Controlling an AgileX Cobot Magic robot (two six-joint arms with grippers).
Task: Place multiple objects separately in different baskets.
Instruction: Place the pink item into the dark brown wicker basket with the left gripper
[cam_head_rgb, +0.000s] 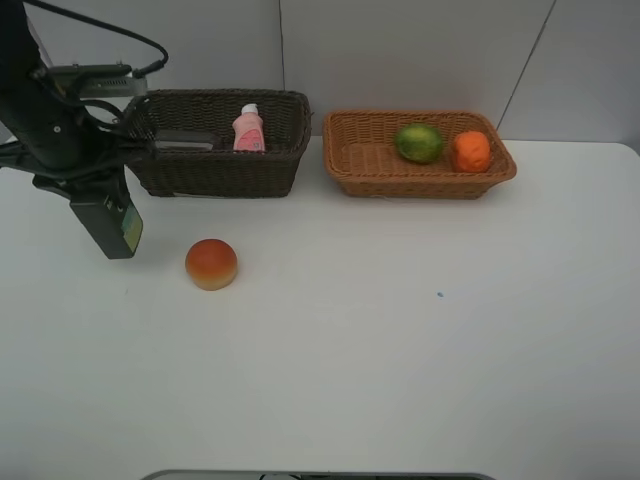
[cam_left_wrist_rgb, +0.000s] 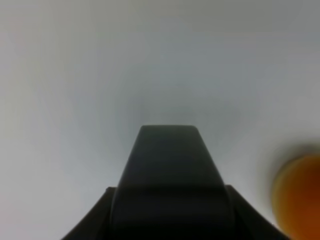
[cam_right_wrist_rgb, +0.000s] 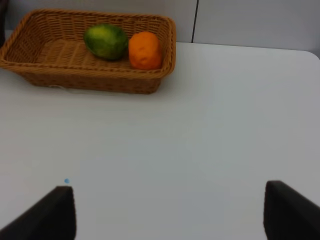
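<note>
Left jaws shut, near the peach, apart.

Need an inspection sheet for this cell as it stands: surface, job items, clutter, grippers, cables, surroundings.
Surface: white table, with one small blue speck.
Job's things: dark brown basket holds the pink white-capped bottle and a dark object I can't identify. Tan basket holds the green fruit and the orange. Peach-like fruit sits loose on the table.
Clutter: nothing seen.
Grippers: left gripper shut on a dark box, beside the peach-like fruit. Right gripper open, empty, shown only in its wrist view.
Cables: black cable loops above the left arm.
Surroundings: grey wall panels behind the baskets.
</note>
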